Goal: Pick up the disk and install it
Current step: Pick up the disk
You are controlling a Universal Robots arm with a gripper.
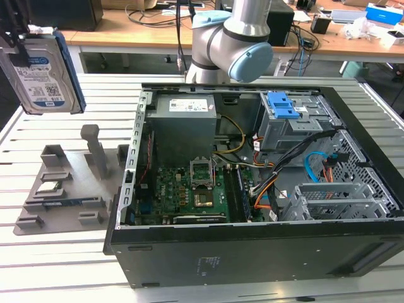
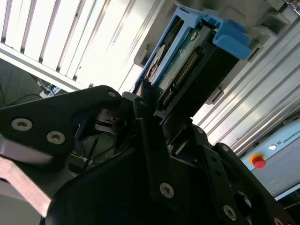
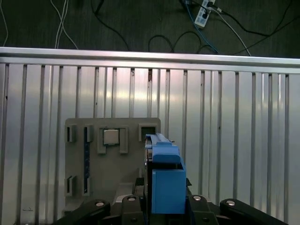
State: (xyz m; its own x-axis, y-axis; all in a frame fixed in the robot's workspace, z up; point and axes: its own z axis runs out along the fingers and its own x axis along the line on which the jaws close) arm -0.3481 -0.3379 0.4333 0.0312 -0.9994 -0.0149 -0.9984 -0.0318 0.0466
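Note:
The disk (image 1: 41, 72), a silver hard drive with a white and blue label and blue side rails, hangs upright in the air at the exterior view's upper left, well above the slatted table. My gripper (image 1: 17, 35) is shut on its upper end. In the first wrist view the disk (image 3: 161, 173) shows edge-on as a blue rail between my black fingers (image 3: 131, 201), above the grey fixture. In the second wrist view the disk's connector edge (image 2: 183, 70) juts out past the gripper (image 2: 154, 110).
An open computer case (image 1: 252, 243) lies on the table at the exterior view's right, with a grey drive cage and blue latch (image 1: 284, 107) at its far side. The grey fixture (image 1: 69, 189) at the left holds a small processor chip (image 1: 48, 187). The arm's base (image 1: 233, 44) stands behind the case.

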